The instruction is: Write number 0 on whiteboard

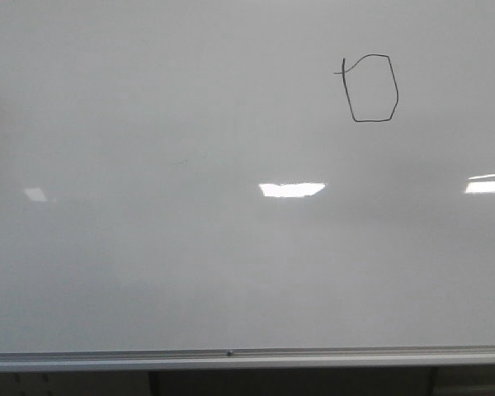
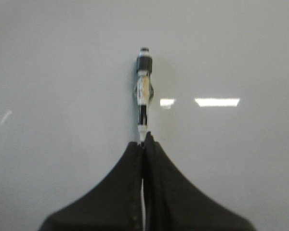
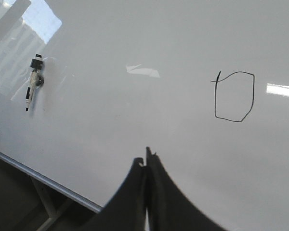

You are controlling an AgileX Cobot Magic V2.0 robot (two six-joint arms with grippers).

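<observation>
The whiteboard (image 1: 148, 272) fills the front view. The number 0 (image 1: 371, 89), a thin dark angular loop with a tick at its upper left, sits at its upper right. It also shows in the right wrist view (image 3: 234, 96). A black and white marker (image 3: 32, 83) clings to the board far left of the loop, with no gripper on it. In the left wrist view the marker (image 2: 144, 91) lies just beyond my left gripper (image 2: 144, 142), which is shut and empty. My right gripper (image 3: 147, 161) is shut and empty, off the board below the loop. Neither gripper shows in the front view.
A silver bottom rail (image 1: 231, 360) runs along the board's lower edge, with dark frame legs (image 3: 45, 202) under it. Bright rectangular light reflections (image 1: 291, 190) lie across the middle of the board.
</observation>
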